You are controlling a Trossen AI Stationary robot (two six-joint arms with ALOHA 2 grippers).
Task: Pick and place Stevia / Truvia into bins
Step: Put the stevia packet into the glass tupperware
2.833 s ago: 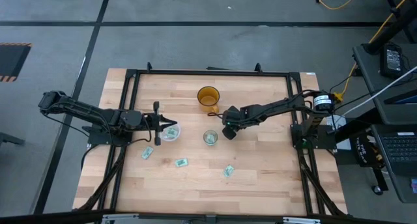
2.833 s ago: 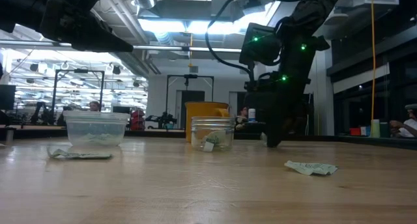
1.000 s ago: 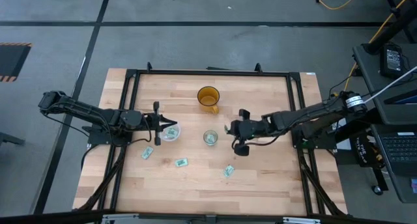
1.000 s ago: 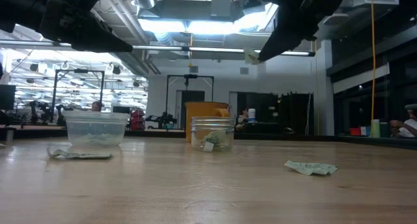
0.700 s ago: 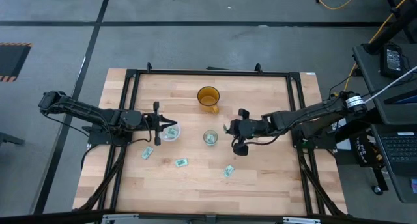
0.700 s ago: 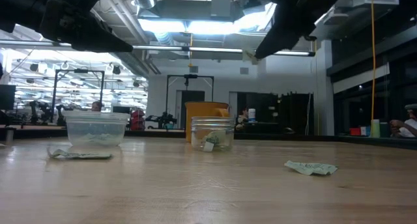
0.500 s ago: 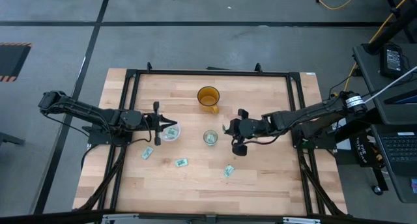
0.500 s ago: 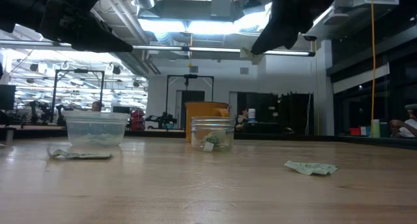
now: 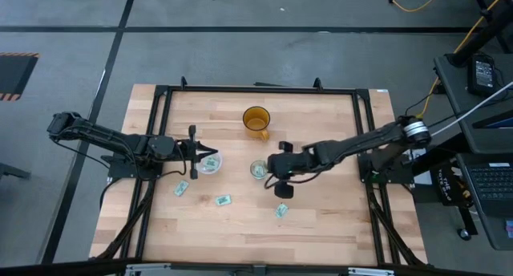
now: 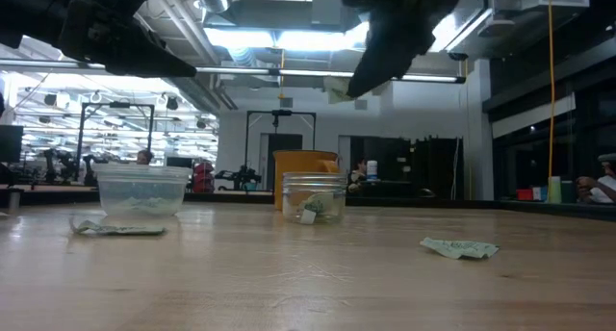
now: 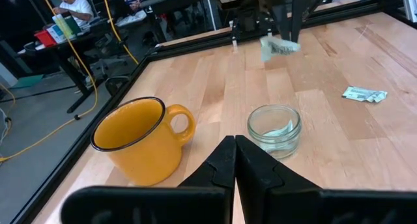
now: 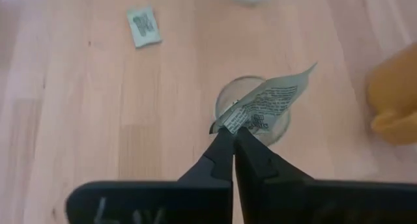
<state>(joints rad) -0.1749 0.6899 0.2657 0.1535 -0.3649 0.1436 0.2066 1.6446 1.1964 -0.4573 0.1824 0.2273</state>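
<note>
right gripper [image 12: 229, 136] pinching sachet [image 12: 268, 101] (printed side only wrist-visible) above small cup [image 12: 246, 94]

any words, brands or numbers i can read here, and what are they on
Nothing can be read.
Sachet shut in the right pincer: dark printed lines, too blurred to read.
Sachets on the table: green print, too small to read.
Mug and small cup: no lettering visible.

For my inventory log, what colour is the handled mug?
Amber-orange with a dark rim, clearest in the left wrist view.
</note>
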